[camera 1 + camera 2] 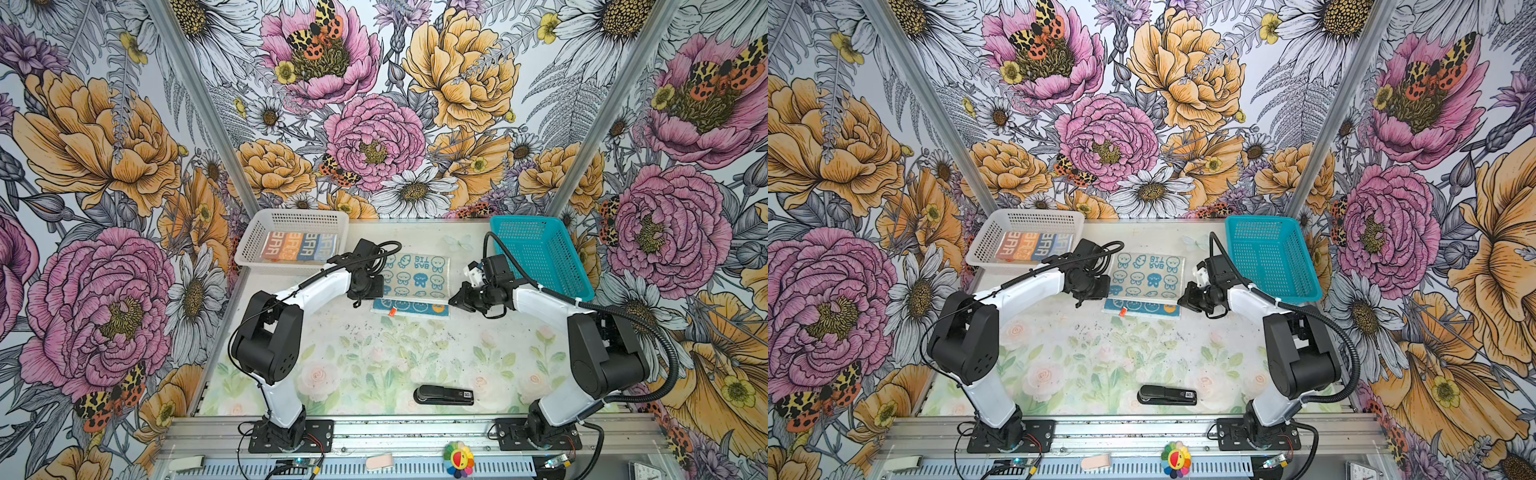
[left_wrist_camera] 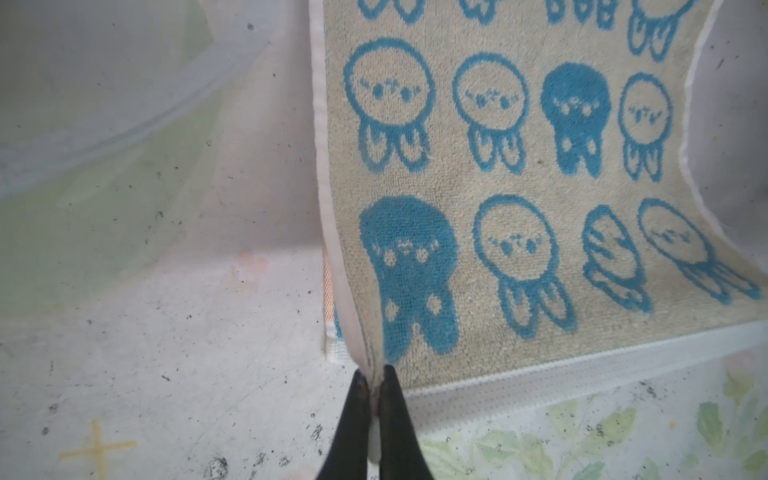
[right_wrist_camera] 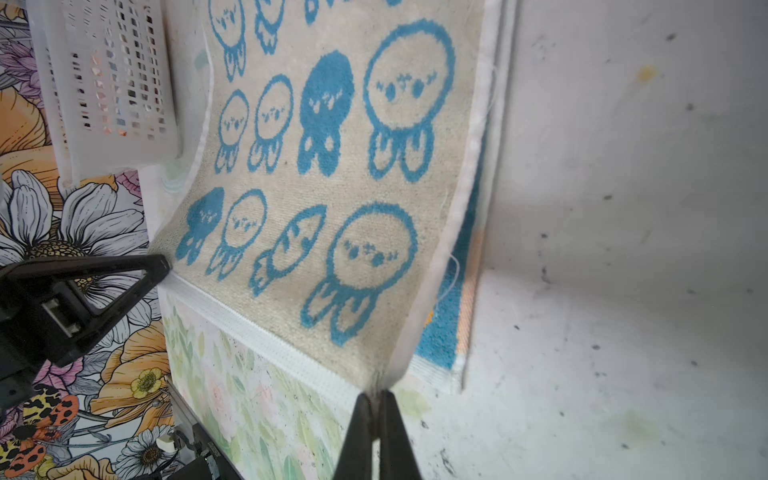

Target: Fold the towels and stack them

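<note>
Two corners of the cream bunny towel (image 1: 415,274) are pinched: the left gripper (image 2: 376,386) and right gripper (image 3: 378,399) are each clenched on a near corner, with the hem raised off the table (image 1: 374,353). A teal-blue layer (image 1: 411,308) lies flat underneath, its near edge showing; second towel or the same cloth's other face, cannot tell. One striped towel (image 1: 299,246) sits folded in the white basket (image 1: 291,214). Judgement: mid-fold. Laying down, further folds and stacking are left.
</note>
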{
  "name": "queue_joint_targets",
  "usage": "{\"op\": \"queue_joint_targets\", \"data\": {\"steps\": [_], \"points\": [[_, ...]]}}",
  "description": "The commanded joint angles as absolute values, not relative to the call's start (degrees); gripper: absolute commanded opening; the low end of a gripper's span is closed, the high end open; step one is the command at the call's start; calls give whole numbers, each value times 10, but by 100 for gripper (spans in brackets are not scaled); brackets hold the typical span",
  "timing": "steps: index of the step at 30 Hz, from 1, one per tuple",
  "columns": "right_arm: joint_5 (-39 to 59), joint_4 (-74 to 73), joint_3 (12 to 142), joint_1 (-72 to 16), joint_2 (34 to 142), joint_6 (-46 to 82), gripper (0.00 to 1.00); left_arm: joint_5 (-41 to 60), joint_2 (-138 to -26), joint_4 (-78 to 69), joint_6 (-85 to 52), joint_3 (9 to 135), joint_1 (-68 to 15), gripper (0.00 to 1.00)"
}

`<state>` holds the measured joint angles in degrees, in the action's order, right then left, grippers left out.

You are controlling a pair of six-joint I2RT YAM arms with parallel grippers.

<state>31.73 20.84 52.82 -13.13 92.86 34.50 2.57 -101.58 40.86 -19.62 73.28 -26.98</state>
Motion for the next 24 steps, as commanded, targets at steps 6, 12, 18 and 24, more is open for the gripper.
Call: {"op": "queue_joint_targets", "data": {"steps": [6,12,18,24], "points": [[239,225,492,-123,963,332,0,-50,-1038,431,-209,699,-273,0],[239,205,479,-123,982,336,0,-48,-1073,423,-211,691,-277,0],[237,199,478,-123,999,335,0,-48,-1092,418,-212,687,-279,0],[237,197,479,-123,1001,335,0,-51,-1096,417,-211,688,-278,0]]}}
